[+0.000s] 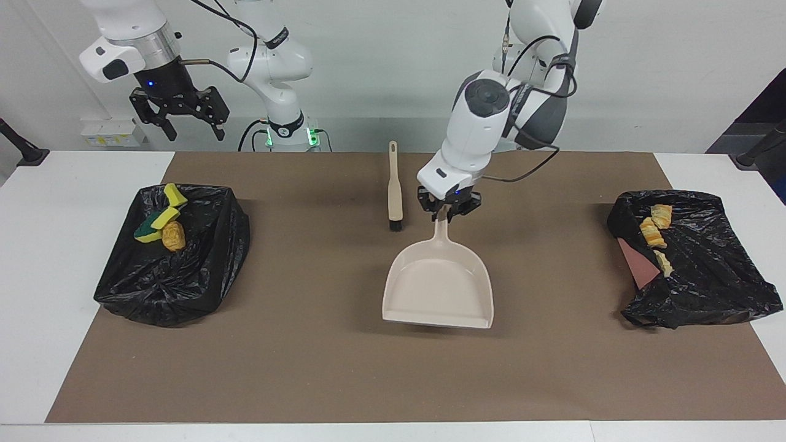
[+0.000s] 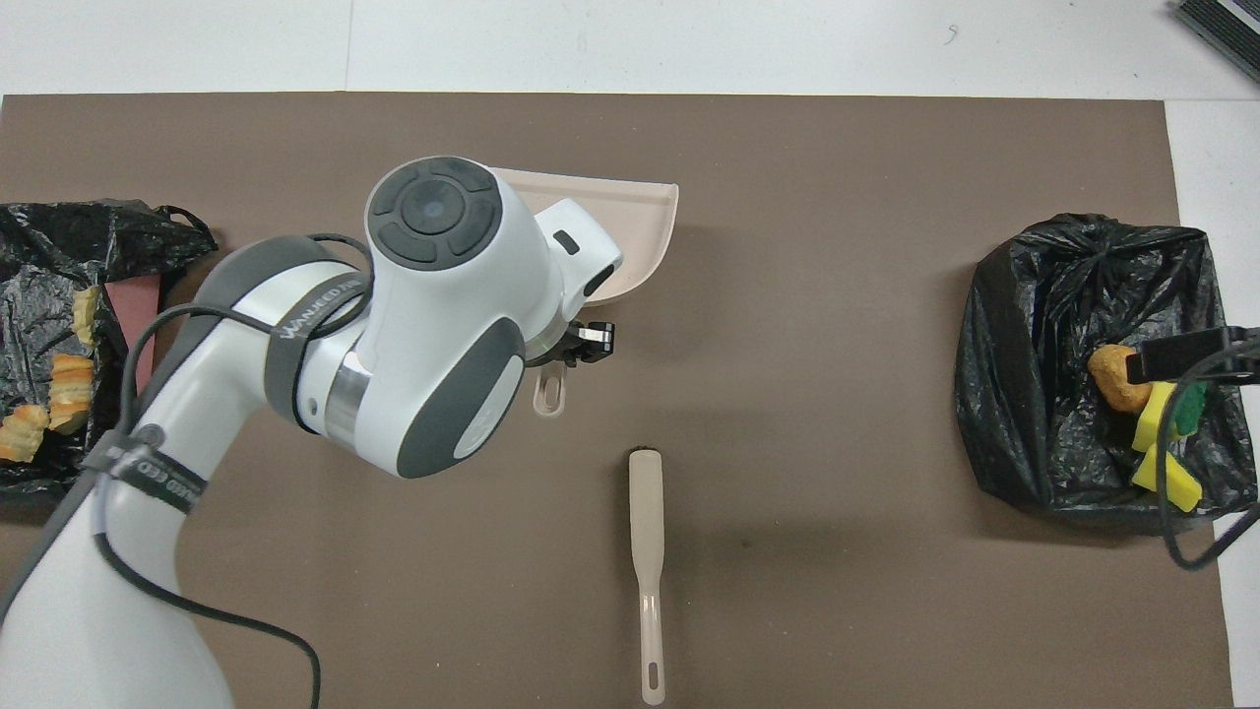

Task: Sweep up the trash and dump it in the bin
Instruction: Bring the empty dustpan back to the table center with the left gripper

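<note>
Above the brown mat (image 1: 344, 368) covering the middle of the white table (image 1: 55, 258): one beige dustpan (image 1: 439, 285), empty, carried by its handle, mouth pointing away from the robots. Left gripper (image 1: 449, 213), fingers clenched on the dustpan handle near its tip, positioned over the mat's middle; in the overhead view the left arm's wrist covers most of the pan, leaving one corner of the pan (image 2: 645, 231) and the handle's hanging loop visible. One beige brush (image 1: 394, 187) with black bristles, lying flat on the mat beside the dustpan handle, apart from it, toward the right arm's end, bristle end pointing away from the robots. One bin lined with a black bag (image 1: 175, 264), at the right arm's end of the table, holding part of the trash: yellow sponge chunks (image 1: 166, 212), one green-backed, and one tan bread-like lump (image 1: 174, 236). One second black bag (image 1: 694, 264) at the left arm's end, a reddish-brown panel showing at its edge, holding the remaining trash: tan-golden bread-like lumps (image 1: 654, 232) in a loose row. Right gripper (image 1: 179, 110), fingers spread and holding nothing, waiting raised over the right arm's end, above the bin there.
</note>
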### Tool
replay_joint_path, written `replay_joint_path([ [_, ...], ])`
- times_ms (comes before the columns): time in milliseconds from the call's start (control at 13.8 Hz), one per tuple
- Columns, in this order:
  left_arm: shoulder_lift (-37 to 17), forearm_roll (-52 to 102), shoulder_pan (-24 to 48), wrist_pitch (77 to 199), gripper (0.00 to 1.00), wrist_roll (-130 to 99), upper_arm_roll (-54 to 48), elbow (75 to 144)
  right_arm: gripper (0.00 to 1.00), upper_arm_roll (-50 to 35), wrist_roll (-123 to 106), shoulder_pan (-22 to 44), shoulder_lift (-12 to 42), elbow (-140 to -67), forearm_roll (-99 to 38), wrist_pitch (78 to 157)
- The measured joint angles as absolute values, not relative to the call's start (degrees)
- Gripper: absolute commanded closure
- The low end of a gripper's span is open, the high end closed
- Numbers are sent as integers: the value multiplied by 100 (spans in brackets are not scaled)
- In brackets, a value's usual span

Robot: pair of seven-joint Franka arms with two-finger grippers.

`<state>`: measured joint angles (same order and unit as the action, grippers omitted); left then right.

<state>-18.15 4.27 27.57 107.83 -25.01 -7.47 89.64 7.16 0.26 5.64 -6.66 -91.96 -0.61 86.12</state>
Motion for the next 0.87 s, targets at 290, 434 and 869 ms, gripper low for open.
replay_joint_path([
  [290,-2085,429,2964,11312,100,-2623,-746,9148,0,716,27,564,-666,-9202,-61,8612],
  [434,-2193,431,3040,11582,100,-2659,-747,9251,0,715,25,567,-666,-9212,-46,8630],
  [869,-2642,430,3311,12158,0,-3005,-715,9321,0,709,-16,581,-666,-9235,-1,8695],
])
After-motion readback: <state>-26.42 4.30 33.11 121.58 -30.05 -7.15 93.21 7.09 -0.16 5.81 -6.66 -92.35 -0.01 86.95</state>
